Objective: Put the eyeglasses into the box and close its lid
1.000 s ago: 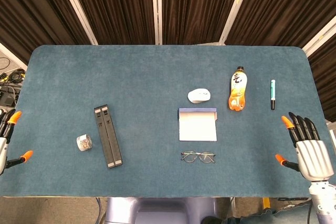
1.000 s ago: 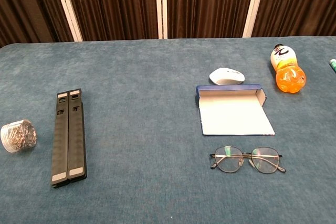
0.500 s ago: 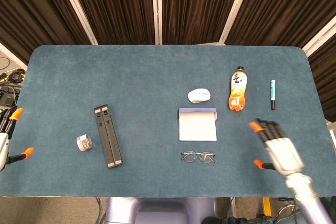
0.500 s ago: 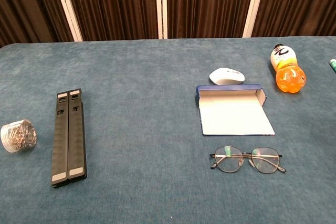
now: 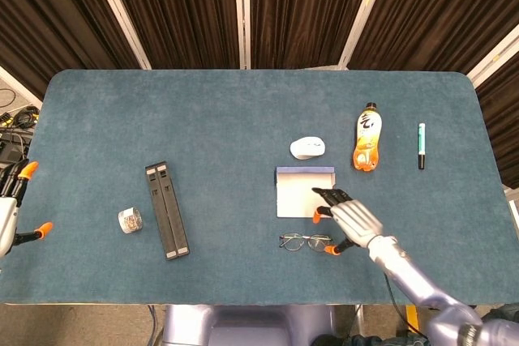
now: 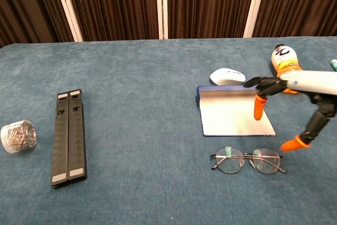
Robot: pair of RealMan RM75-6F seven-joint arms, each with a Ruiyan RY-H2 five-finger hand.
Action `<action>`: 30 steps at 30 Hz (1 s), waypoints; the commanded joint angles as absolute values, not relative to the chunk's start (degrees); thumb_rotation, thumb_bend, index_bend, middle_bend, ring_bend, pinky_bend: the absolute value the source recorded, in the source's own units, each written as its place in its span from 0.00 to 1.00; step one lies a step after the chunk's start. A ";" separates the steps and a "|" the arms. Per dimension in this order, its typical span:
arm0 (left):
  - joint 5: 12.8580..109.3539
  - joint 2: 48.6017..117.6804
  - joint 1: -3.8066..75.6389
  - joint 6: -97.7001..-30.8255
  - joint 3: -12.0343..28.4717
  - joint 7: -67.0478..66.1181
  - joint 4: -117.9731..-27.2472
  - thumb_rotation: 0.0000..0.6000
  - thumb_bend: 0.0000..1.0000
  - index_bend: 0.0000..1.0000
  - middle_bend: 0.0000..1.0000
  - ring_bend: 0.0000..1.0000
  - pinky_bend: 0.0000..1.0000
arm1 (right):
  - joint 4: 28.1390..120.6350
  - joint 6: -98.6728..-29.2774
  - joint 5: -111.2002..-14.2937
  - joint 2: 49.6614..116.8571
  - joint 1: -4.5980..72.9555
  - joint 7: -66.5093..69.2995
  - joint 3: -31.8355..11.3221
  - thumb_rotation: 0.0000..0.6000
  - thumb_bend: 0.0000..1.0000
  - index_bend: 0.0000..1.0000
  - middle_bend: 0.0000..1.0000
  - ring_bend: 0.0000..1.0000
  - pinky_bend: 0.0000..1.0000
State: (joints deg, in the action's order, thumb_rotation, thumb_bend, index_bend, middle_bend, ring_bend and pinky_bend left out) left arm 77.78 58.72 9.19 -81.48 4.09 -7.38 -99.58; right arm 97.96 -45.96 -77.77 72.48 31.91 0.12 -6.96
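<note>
The eyeglasses (image 5: 306, 242) (image 6: 248, 160) lie flat on the blue cloth, folded, just in front of the box. The box (image 5: 305, 193) (image 6: 234, 111) is an open blue case with a pale inside, its lid flat toward me. My right hand (image 5: 347, 218) (image 6: 295, 106) hovers above the box's right front corner and the right end of the glasses, its fingers spread and empty. At the far left edge of the head view, my left hand (image 5: 11, 208) stays beside the table, fingers apart, holding nothing.
A white mouse (image 5: 308, 147) sits just behind the box. An orange bottle (image 5: 367, 138) and a green pen (image 5: 421, 145) lie to the right. A black folded stand (image 5: 167, 210) and a small clear jar (image 5: 130, 219) rest on the left.
My right hand has swept in from the table's right edge leftward to above the box and the glasses. The left hand has barely moved.
</note>
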 commanded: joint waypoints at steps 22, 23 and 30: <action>76.98 59.56 9.59 -79.85 4.36 -8.97 -99.17 1.00 0.00 0.00 0.00 0.00 0.00 | 94.36 -45.69 -62.44 82.34 37.03 -14.30 -4.97 1.00 0.26 0.52 0.00 0.00 0.00; 76.97 59.56 9.60 -79.80 4.37 -8.95 -99.14 1.00 0.00 0.00 0.00 0.00 0.00 | 94.37 -45.75 -62.22 82.45 37.09 -14.47 -4.86 1.00 0.26 0.52 0.00 0.00 0.00; 76.92 59.47 9.63 -79.56 4.42 -8.86 -99.13 1.00 0.00 0.00 0.00 0.00 0.00 | 93.73 -46.33 -61.60 83.50 37.42 -15.55 -3.91 1.00 0.26 0.53 0.00 0.00 0.00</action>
